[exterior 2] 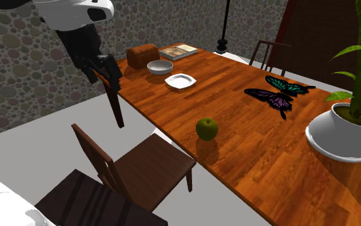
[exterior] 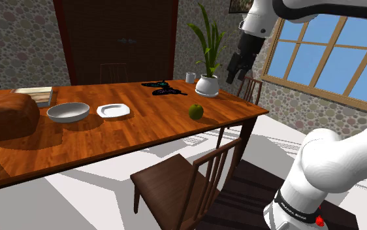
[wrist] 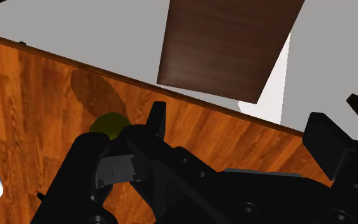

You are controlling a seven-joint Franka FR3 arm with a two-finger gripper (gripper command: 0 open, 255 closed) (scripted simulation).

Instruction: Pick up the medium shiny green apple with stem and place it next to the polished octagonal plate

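Note:
A green apple (exterior: 196, 112) (exterior 2: 207, 128) sits on the wooden table (exterior: 143, 127) near its front edge. The white octagonal plate (exterior: 114, 110) (exterior 2: 180, 80) lies further along the table, well away from the apple. My black gripper (exterior: 236, 73) (exterior 2: 112, 74) hangs high in the air, open, with nothing between its fingers. In the shoulder view it is above and to the right of the apple, past the table's end. In the wrist view the gripper (wrist: 241, 121) stands wide apart, and the apple (wrist: 109, 124) shows beside one finger, partly hidden by the hand.
A white bowl (exterior: 68, 112), a brown loaf (exterior: 9, 114) and a book (exterior: 35, 95) lie beyond the plate. A butterfly figure (exterior: 164, 88), a potted plant (exterior: 207, 85) and a mug (exterior: 190, 77) stand behind the apple. A wooden chair (exterior: 189, 180) (exterior 2: 140, 167) stands at the table's front edge.

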